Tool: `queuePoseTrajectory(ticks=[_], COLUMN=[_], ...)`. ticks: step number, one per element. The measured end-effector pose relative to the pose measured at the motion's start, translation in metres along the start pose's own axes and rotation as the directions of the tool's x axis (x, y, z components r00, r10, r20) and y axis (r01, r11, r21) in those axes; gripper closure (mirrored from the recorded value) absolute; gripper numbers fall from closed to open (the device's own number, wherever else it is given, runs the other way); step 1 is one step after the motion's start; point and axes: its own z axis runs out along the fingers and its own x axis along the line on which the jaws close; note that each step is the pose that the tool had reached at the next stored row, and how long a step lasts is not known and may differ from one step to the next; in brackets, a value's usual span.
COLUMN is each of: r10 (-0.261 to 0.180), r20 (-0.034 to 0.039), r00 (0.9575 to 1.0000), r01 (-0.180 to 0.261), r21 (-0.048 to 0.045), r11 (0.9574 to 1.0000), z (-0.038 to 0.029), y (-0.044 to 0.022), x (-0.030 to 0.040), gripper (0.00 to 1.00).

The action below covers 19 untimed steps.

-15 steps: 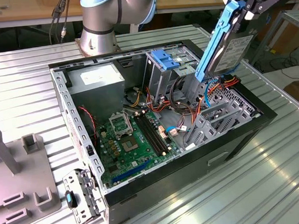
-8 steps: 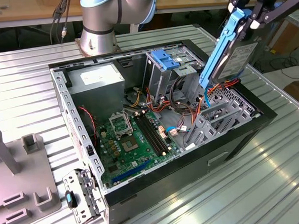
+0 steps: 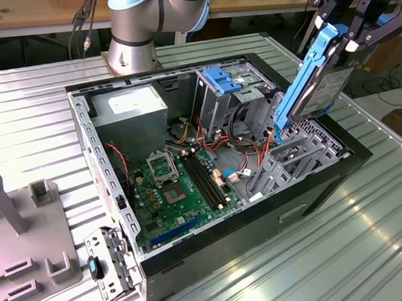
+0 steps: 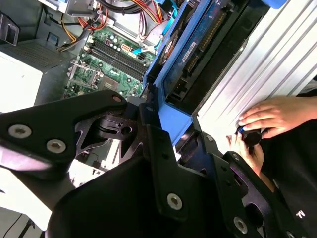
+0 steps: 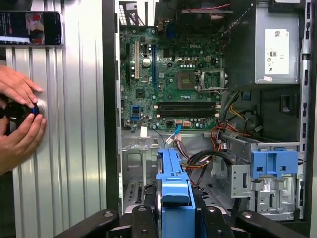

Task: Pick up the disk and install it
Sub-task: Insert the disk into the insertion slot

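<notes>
Presently, the gripper (image 3: 346,38) hangs above the corner of the open computer case (image 3: 261,235) at the exterior view's right. Its fingers (image 5: 143,220) are closed narrow upon the blue frame of the disk (image 3: 318,87), one on each side of the frame's end, as the first wrist view shows.

The disk is clear of the bench (image 3: 344,251). It is carried on edge and tilted, its lower end pointing down at the grey drive cage (image 3: 295,151) and close above it. I judge the tilt to suit entry into that bay at an angle, and the grip at the handle end to leave the leading end free. The disk is not yet seated; whether its lowest tip touches the cage cannot be told.

A second blue carrier (image 3: 220,77) sits atop the neighbouring bay, further into the case; beside it lie the motherboard (image 3: 179,186) and the power supply (image 3: 130,108). The case lies on its side with the panel off, evidently to give access from above.

A person's hands (image 5: 20,119) rest on the bench just beside the case wall, cupped around a small black knob-like control (image 5: 17,110); a phone (image 5: 32,27) lies near them.
</notes>
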Motion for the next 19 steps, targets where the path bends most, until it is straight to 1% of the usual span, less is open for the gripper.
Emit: queuePoseTrajectory(ticks=[2,12,13,15,16,18,19], r10=[0.0,0.0,0.0,0.0,0.0,0.001,0.0], r20=[-0.0016,-0.0025,-0.0027,-0.0025,-0.0024,-0.0026,-0.0026], r00=[1.0,1.0,1.0,1.0,1.0,1.0,1.0], r01=[0.0,0.0,0.0,0.0,0.0,-0.001,0.0], r21=[0.0001,0.0001,0.0,0.0001,0.0001,0.0,0.0], r11=[1.0,1.0,1.0,1.0,1.0,1.0,1.0], z=[0.0,0.0,-0.0001,0.0006,0.0013,0.0049,0.0091], y=[0.0,0.0,-0.0001,-0.0005,-0.0006,-0.0007,-0.0015], x=[0.0,0.0,0.0005,0.0047,0.0062,0.0078,0.0087], gripper=[0.63,0.63,0.63,0.63,0.63,0.63,0.63])
